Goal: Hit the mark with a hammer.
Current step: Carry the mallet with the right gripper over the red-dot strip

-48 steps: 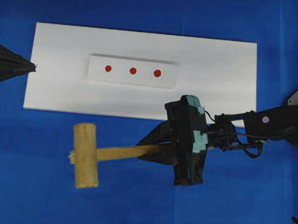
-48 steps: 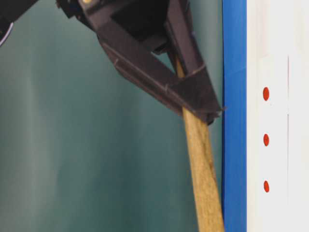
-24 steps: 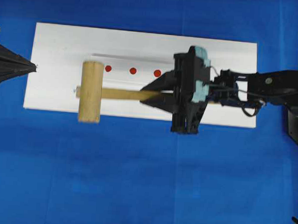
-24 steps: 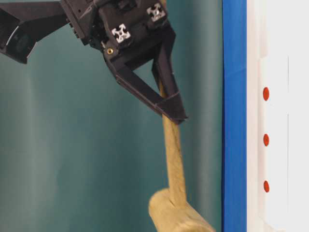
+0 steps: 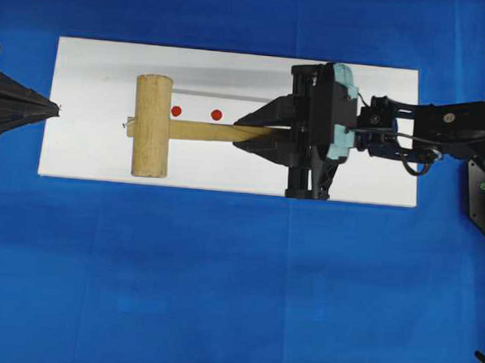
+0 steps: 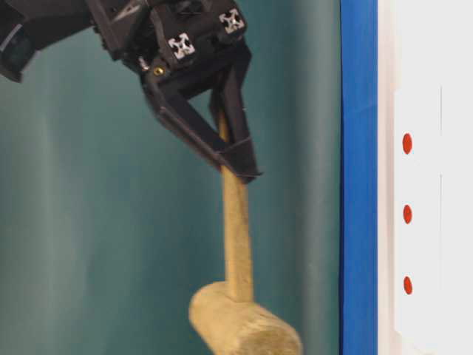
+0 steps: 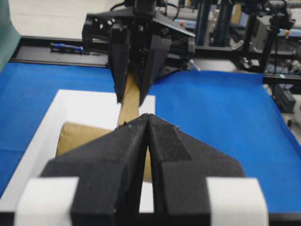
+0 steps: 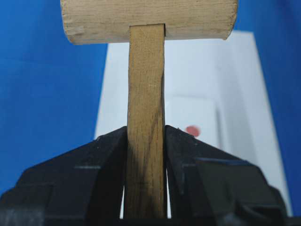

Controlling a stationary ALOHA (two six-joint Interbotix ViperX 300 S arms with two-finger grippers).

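While right gripper [image 5: 253, 133] clamps the hammer [image 5: 151, 136]'s flat wooden handle | round head juts beyond fingertips | left gripper [image 7: 148, 123] clenched, empty

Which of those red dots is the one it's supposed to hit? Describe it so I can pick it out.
Find the white board on the blue cloth, then the raised white strip on it. In the side view three red dots sit in a row on that strip. The mark is the middle one, between a slightly smaller end dot and a slightly larger one.
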